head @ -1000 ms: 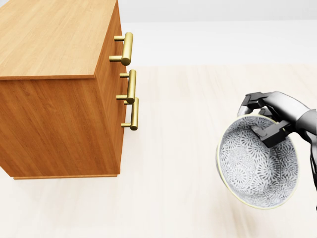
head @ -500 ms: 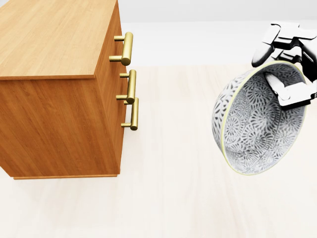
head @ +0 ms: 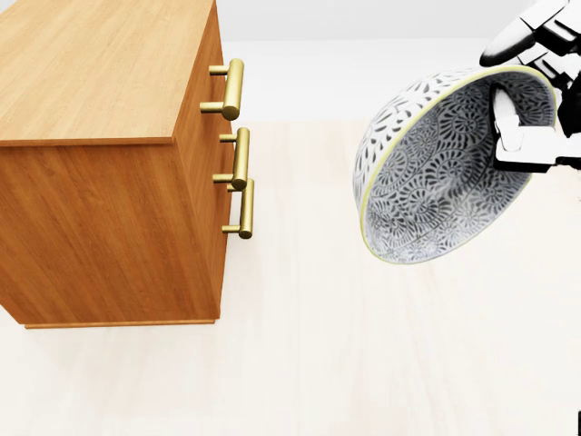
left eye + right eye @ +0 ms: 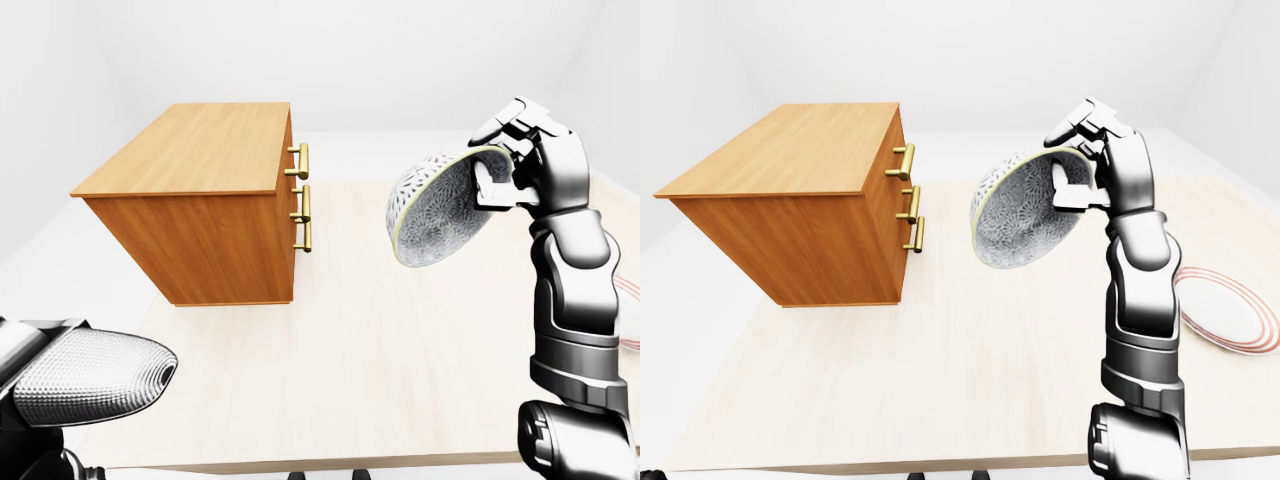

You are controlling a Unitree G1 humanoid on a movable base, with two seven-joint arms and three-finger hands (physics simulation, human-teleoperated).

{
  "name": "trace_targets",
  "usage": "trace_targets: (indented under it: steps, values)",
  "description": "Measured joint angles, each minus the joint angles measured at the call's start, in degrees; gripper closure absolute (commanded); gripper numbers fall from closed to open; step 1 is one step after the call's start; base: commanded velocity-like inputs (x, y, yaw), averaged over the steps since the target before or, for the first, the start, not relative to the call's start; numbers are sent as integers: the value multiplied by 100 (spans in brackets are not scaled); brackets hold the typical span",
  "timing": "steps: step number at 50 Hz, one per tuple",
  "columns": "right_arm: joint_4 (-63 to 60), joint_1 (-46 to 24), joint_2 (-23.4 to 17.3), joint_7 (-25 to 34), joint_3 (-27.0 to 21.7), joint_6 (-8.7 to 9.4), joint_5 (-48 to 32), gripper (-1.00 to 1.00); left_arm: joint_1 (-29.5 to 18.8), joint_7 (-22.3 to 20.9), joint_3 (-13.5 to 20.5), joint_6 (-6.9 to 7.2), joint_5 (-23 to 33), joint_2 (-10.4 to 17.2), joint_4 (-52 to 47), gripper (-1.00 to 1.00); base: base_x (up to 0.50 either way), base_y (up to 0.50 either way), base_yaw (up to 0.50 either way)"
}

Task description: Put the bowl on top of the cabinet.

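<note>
One bowl (image 3: pixel 427 182) has risen leftward toward the cabinet (image 3: pixel 91 209).

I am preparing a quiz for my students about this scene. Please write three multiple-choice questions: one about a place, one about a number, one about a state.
1. Where is the bowl?
A) on top of the cabinet
B) in the air, right of the cabinet
C) under the cabinet

2. How many gold handles has the cabinet?
A) one
B) three
C) five

3. How is the bowl held?
A) level, mouth up
B) upside down
C) tilted, the right hand gripping its rim

Answers: 1 B, a gap shows between it and the cabinet; 2 B, three stand in a column; 3 C, its patterned inside faces the head view.
</note>
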Motion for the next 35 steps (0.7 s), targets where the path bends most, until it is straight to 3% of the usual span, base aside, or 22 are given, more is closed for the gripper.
trace_targets:
  steps: [16,35]
  values:
    - [2241,-711,359,-1278,510,0,-682,100,68,90,19,0,-131,87,0,-98,0,0,0]
    - [4282,-1632,125,-2206,626,0,-873,100,123,88,-19,0,-103,77,0,-98,0,0,0]
